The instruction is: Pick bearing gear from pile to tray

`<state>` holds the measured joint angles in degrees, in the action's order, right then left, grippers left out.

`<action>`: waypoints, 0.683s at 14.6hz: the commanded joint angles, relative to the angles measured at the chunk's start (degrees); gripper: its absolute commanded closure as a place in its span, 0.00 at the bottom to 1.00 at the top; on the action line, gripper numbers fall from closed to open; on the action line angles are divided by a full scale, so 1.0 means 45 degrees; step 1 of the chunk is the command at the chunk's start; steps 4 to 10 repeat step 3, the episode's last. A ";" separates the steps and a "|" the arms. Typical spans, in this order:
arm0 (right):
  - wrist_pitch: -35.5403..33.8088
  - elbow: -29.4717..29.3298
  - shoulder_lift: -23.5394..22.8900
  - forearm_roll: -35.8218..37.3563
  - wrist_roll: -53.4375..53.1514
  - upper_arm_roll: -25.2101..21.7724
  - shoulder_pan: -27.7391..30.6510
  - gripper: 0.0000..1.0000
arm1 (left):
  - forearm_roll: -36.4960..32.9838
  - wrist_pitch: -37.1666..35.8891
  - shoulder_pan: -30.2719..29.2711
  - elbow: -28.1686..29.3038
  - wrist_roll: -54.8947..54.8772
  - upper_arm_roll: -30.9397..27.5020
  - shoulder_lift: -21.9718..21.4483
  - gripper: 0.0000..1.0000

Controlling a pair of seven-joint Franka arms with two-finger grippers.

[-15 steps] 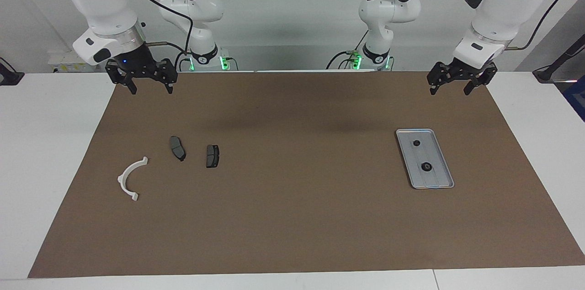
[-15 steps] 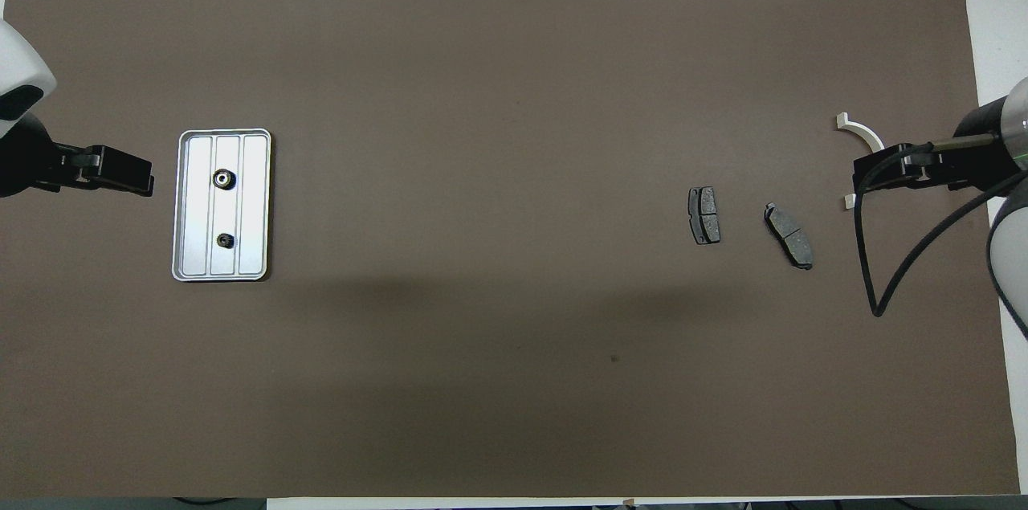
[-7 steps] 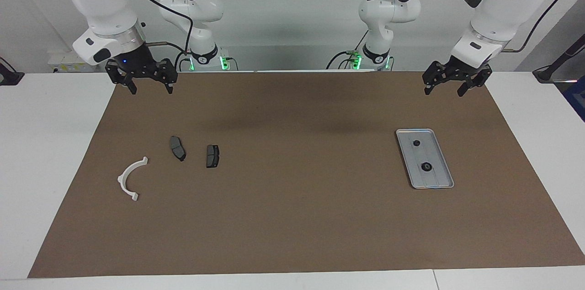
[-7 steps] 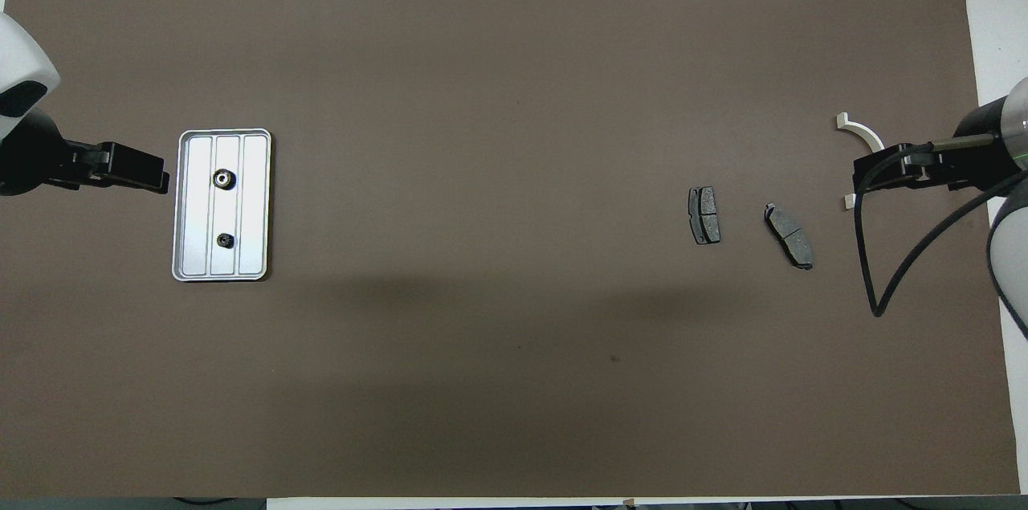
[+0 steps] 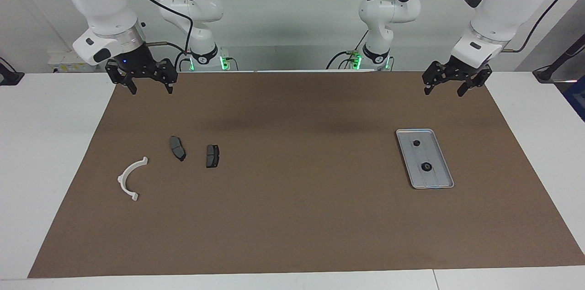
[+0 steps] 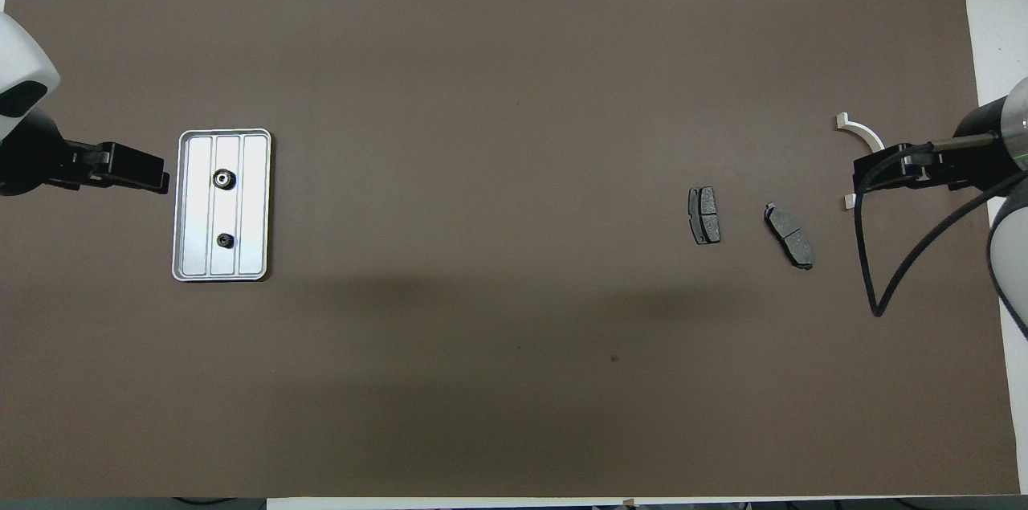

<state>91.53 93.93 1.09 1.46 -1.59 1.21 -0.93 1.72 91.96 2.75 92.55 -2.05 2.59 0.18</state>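
Comparing against a second ago: the right gripper [image 5: 151, 91] is held unmoved, fingers wide and empty, at 11 o'clock of the pile [image 5: 212, 155]. A white arc [image 5: 130, 178] and two brake pads [image 5: 177, 148] are left there; no gear is seen among them. Both gears [image 5: 427, 166] are seated in the tray [image 5: 436, 178]. The left gripper [image 5: 443, 92], wide and empty, is found shifted slightly toward mid-table, at 1 o'clock of the tray. Task is judged done.

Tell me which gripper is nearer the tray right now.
Left. The left gripper hangs above the mat just by the tray, on its robot side; the right gripper hangs at the other end, above the mat near the brake pads.
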 commanded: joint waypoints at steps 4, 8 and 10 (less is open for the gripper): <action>-0.0047 0.0141 0.0207 -0.0324 0.0372 0.0083 0.0226 0.00 | 0.0047 -0.0104 0.0111 -0.0214 -0.0149 -0.0145 0.0116 0.00; -0.0047 0.0141 0.0207 -0.0324 0.0372 0.0083 0.0226 0.00 | 0.0047 -0.0104 0.0111 -0.0214 -0.0149 -0.0145 0.0116 0.00; -0.0047 0.0141 0.0207 -0.0324 0.0372 0.0083 0.0226 0.00 | 0.0047 -0.0104 0.0111 -0.0214 -0.0149 -0.0145 0.0116 0.00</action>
